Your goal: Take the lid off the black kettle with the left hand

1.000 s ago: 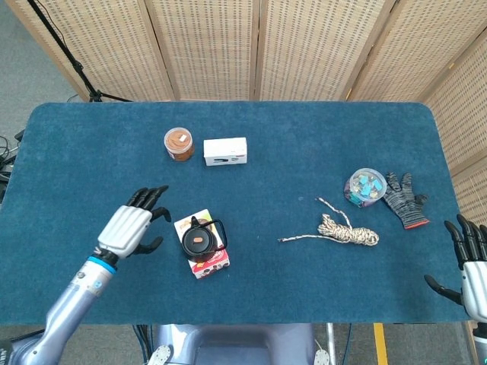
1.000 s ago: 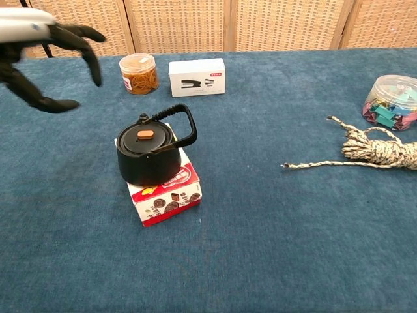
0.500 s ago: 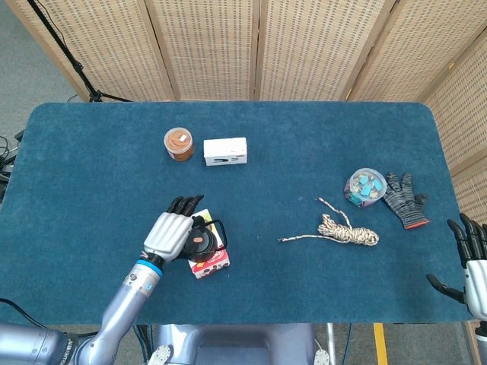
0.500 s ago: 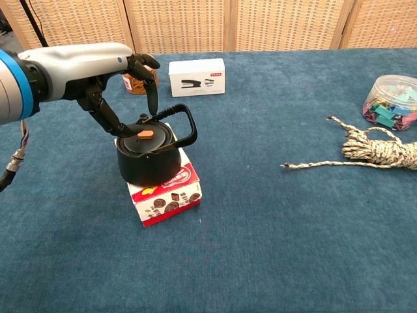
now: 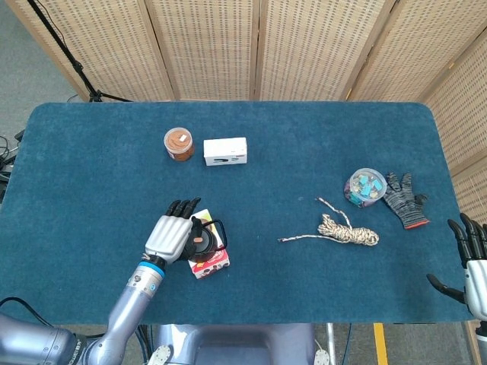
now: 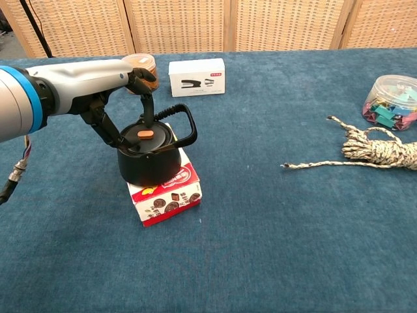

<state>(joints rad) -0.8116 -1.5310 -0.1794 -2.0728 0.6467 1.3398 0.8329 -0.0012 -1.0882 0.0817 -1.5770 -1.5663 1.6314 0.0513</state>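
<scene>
The black kettle stands on a red and white snack box, its lid with an orange knob seated on top. My left hand hangs over the kettle from the left. Its fingers are spread; one fingertip comes down just behind the knob and the thumb lies at the lid's left rim. Nothing is pinched that I can see. From the head view the left hand hides the kettle's left part. My right hand is open at the near right table edge.
An orange jar and a white box lie behind the kettle. To the right are a coil of rope, a tub of clips and a grey glove. The kettle's handle arches on its right side.
My left hand swung in from the left over the kettle and has now dropped a little, its fingers reaching the lid. The lid has not moved. The right hand is still.
</scene>
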